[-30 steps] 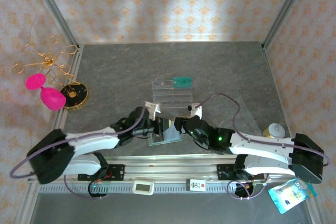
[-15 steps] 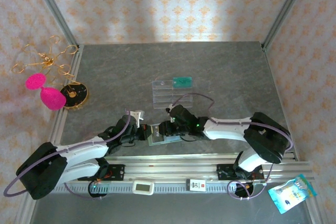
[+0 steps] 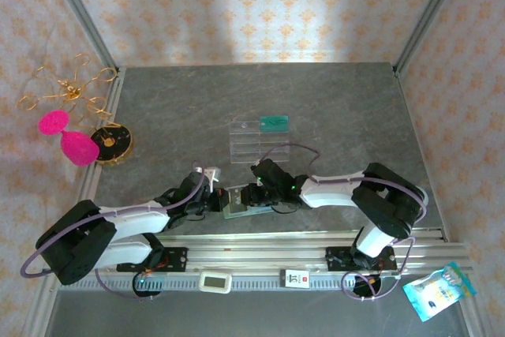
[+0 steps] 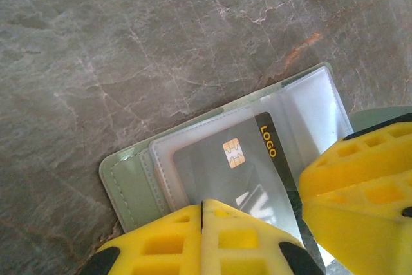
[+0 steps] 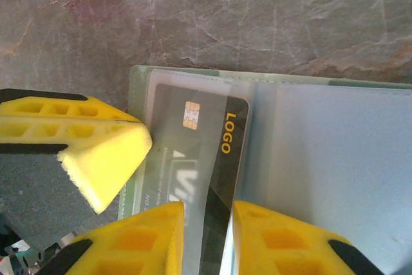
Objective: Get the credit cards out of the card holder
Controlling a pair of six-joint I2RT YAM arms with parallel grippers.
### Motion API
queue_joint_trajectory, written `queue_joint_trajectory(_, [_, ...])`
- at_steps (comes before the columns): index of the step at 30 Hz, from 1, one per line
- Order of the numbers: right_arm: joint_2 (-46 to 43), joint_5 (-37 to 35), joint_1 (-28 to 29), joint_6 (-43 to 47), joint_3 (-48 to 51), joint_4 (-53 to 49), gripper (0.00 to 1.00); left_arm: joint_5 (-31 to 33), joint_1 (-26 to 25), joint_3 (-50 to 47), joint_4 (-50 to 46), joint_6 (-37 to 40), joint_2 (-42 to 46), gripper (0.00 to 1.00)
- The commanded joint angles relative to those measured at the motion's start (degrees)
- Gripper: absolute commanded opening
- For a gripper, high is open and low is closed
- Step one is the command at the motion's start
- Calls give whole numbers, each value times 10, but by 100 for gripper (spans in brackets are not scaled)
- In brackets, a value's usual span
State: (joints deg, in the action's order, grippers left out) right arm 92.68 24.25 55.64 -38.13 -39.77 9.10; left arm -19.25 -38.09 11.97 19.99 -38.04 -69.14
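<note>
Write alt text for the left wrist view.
A black credit card with a gold chip and the word LOGO sits under a clear sleeve in the open sage-green card holder, lying on a grey stone table. The left gripper, yellow fingers shut, meets the holder's near edge; the right gripper's finger shows at the right.

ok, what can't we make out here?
- Lower end of black card: left wrist view, behind left jaws.
- Detail of card holder: top view, too small, jaws over it.
- Further cards: wrist views, behind black card.
</note>
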Motion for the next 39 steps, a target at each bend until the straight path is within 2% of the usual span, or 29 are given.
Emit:
queue_joint_trajectory(1, [11,-29,-4,-13,-9,-9,24,-3,5,3,-2,13,-15,0])
queue_joint_trajectory(5, [2,-45,-6,-20,0,-11,24,-5,5,-2,6,15,-19,0])
queue_joint_trajectory(8, [16,-23,-7,-19,0,2,19,-13,5,-3,16,13,-25,0])
queue_joint_trajectory(13, [24,0,-6,-20,0,27,0,-20,5,-2,22,11,-32,0])
queue_joint_trajectory(14, [18,-3,-6,-21,3,30,0,-20,5,-3,22,11,-31,0])
queue_joint_trajectory(21, [-49,-66,-9,-43,40,8,0,-13,5,6,-1,11,11,0])
queue_joint_trajectory(26, [-60,-70,-9,-49,60,5,0,-19,4,27,-27,20,44,0])
queue_joint_trajectory(36, [-26,-54,-9,-42,51,21,0,-33,-30,38,19,13,-36,0])
queue_joint_trajectory(39, [-25,-52,-10,-44,54,25,15,-28,-30,40,19,14,-62,0])
